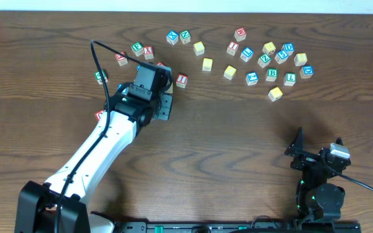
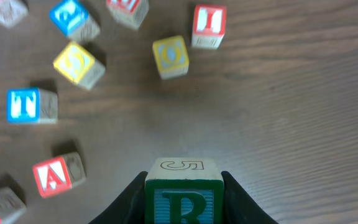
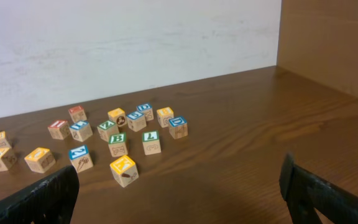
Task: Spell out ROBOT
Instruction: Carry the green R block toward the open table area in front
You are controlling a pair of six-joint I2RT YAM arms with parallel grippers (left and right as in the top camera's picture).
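Placement is the step in hand: the left tool (image 2: 183, 198) clamps the green R cube (image 2: 183, 180), which should go down squarely, letter readable, on bare desk (image 2: 291, 124) with room for 4 more cubes beside it. Nearby lies the blue T cube (image 2: 25, 104); the green B cube (image 3: 117, 142) sits well apart. The right tool (image 3: 179, 202) gapes empty. The desk is dark-grained wood, with a white wall (image 3: 104, 43) behind.

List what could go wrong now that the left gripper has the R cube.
1. The left gripper pinches the R cube by two side faces only, so it might twist or slip.
2. The red A cube and blue T cube lie close by, and a low sweep could knock them.
3. The green B cube sits tightly among neighbours, so picking it may scatter them.
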